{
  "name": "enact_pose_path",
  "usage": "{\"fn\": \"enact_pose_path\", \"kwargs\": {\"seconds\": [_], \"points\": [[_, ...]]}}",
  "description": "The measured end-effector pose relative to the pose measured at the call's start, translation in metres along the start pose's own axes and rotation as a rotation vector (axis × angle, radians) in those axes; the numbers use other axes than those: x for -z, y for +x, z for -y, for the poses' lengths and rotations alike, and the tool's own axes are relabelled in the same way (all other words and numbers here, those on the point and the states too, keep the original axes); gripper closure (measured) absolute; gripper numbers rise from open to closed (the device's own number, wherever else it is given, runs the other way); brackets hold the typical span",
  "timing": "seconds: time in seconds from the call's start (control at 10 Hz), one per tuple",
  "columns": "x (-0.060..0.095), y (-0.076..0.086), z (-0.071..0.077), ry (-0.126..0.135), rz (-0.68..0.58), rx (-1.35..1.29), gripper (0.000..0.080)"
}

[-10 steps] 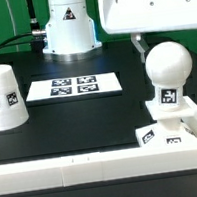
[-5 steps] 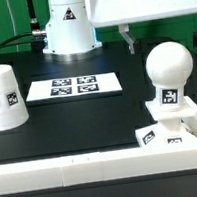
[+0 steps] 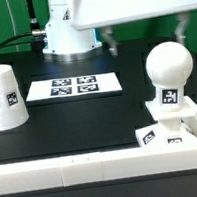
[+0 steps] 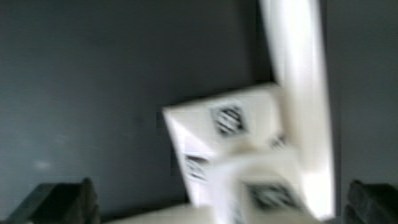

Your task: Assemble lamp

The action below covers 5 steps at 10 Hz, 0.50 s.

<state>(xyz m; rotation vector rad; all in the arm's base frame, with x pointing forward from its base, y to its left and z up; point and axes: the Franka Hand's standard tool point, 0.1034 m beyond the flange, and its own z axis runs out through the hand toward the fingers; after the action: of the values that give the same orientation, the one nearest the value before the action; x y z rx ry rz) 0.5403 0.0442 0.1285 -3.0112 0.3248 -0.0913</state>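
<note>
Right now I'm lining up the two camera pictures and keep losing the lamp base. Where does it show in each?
Exterior view: the lamp base sits at the lower right, against the long white rail, with the bulb standing on it.
Wrist view: the lamp base fills the middle as a blurred white block with tags.
Shared landmark: the long white rail that the base touches.

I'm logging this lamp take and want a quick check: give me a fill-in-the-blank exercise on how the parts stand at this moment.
1. The bulb stands upright on the ____.
2. The shade stands at the exterior view's ____ side, apart from the other lamp parts.
3. The marker board carries ____ tags.
4. The gripper holds ____.

Missing words: base; left; four; nothing
</note>
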Motion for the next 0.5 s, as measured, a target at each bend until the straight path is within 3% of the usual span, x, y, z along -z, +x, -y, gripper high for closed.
{"fn": "enact_pose_path", "kwargs": {"seconds": [0.2,0.3,0.5], "points": [[0.004,-0.011,-0.042,-0.012,0.009,0.061,0.0101],[0.007,-0.008,-0.064,-0.019,0.005,0.081,0.0101],[0.006,-0.008,-0.063,-0.019,0.006,0.075,0.0101]]}}
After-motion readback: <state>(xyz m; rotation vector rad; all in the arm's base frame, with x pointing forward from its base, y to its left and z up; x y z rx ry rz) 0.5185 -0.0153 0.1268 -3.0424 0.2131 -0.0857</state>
